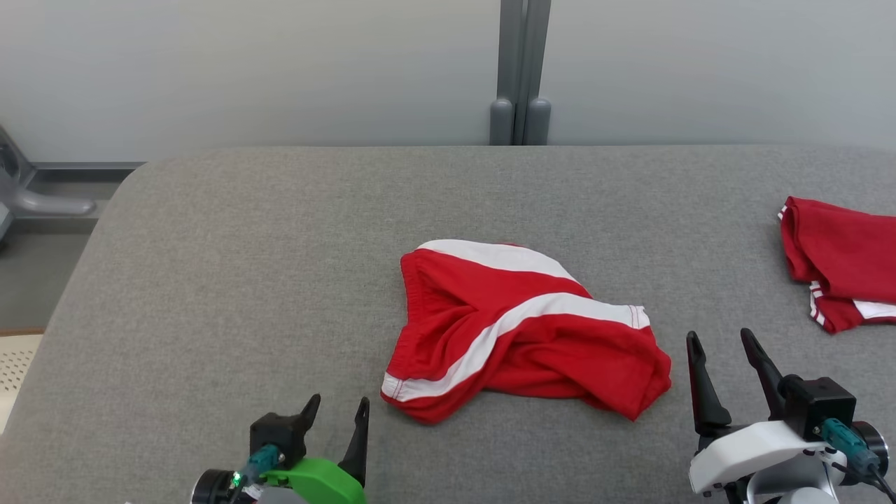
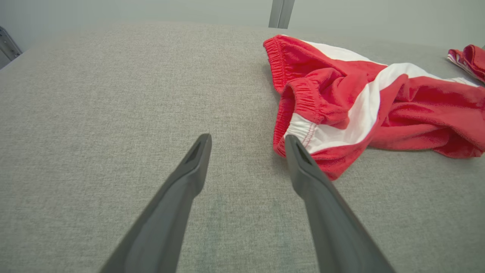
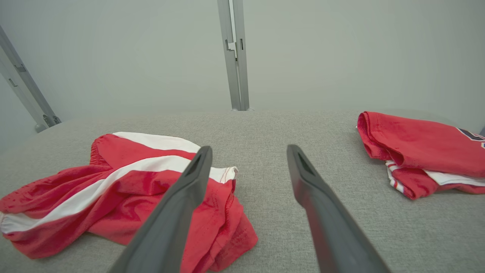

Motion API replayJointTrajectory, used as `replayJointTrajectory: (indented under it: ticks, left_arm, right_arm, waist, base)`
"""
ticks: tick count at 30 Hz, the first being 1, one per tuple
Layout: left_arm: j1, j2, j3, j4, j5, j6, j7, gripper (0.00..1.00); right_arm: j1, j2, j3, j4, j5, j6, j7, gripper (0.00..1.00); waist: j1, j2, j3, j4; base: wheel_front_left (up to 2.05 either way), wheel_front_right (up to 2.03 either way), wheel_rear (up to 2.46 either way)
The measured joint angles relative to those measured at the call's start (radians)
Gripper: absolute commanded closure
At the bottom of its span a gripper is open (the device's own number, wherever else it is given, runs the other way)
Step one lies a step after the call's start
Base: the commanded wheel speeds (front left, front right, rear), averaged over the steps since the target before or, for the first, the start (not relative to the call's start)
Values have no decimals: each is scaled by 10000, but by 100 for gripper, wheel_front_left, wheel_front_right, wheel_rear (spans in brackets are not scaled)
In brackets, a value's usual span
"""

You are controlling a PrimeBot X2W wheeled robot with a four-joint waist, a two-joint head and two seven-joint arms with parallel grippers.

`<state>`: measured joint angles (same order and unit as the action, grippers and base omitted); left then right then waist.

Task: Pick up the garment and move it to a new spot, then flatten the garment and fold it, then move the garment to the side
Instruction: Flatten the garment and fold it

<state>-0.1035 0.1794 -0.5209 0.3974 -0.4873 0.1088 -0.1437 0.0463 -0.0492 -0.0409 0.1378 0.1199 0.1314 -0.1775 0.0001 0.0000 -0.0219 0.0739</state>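
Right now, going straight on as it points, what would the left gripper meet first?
Likely the near corner of the red shorts, just off one finger of the left gripper; between its open jaws lies bare grey table. Depth unclear.

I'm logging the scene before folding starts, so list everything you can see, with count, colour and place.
shorts: one, red with white stripes, crumpled mid-table
folded pile: one, red with white trim, table's right edge
table: one, grey fabric top, under both
post: one, grey, behind the table's far edge
left tool: one, dark fingers, open and holding nothing, near edge, left of the shorts
right tool: one, dark fingers, open and holding nothing, near edge, right of the shorts
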Motion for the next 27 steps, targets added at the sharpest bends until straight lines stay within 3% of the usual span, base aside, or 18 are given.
replayJointTrajectory:
  ticks: [9, 17, 18, 19, 20, 23, 27]
  left_arm:
    - [-1067, 61, -351, 1026, -198, -1001, 690, 0]
    - [-1523, 94, -681, 1528, -192, -1513, 905, 0]
    - [-1565, 115, -731, 1561, -192, -1559, 945, 9]
    - [-1590, 128, -750, 1592, -194, -1615, 957, 44]
    - [-1598, 128, -755, 1601, -196, -1618, 951, 55]
    - [-1638, 127, -798, 1643, -196, -1632, 922, 100]
    - [-1696, 109, -905, 1601, -198, -1695, 924, 100]
  right_arm:
    - [-105, 0, 63, 13, -79, 0, 44, 0]
    - [-173, 0, 10, -12, -113, 0, 82, 0]
    - [-176, 0, 8, -13, -123, 0, 82, 0]
    - [-182, 0, 2, -23, -128, 0, 82, 0]
    - [-184, 0, -4, -33, -134, 0, 82, 0]
    - [-193, 0, -40, -46, -153, 0, 84, 0]
    - [-333, -2, -109, -58, -217, 0, 236, 0]
  waist:
    - [0, 0, 227, -380]
    - [0, 0, 477, -716]
    - [0, 0, 495, -744]
    - [0, 0, 512, -769]
    - [-1, 0, 525, -785]
    - [0, 0, 558, -815]
    - [0, 0, 590, -764]
  base:
    - [0, 0, 0]
    - [0, 0, 0]
    - [0, 0, 0]
    - [0, 0, 0]
    - [0, 0, 0]
    - [0, 0, 0]
    - [0, 0, 0]
